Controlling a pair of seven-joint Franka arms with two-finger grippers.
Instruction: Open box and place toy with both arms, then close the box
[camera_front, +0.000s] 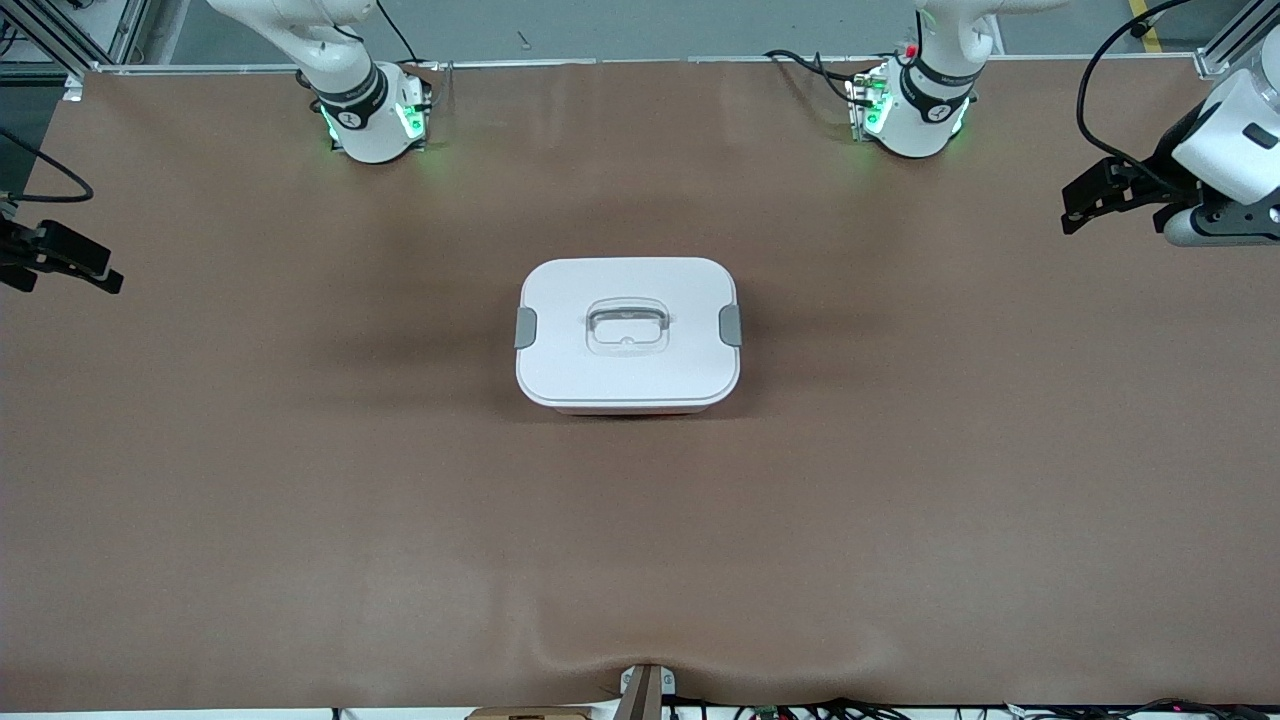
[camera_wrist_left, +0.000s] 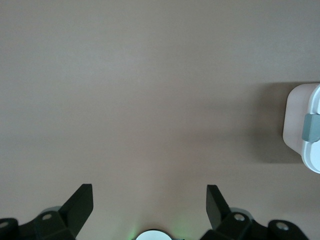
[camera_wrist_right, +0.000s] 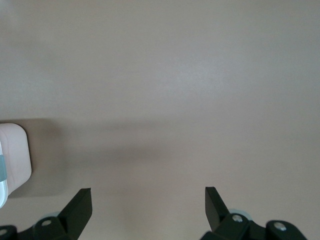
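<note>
Box task | left gripper (camera_wrist_left: 150, 210) spread, over bare table (camera_front: 300, 520) at left arm's end | right gripper (camera_wrist_right: 148, 210) spread, over right arm's end | box (camera_front: 628, 335) mid-table, lid on, both clips down | no toy visible: unopened or already reclosed.

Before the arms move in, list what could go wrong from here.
1. The box is shut, with a grey latch at each end; if one releases late, the lid may jam or the box slide.
2. No toy is visible.
3. Left gripper and right gripper, both open, start at the table's ends.
</note>
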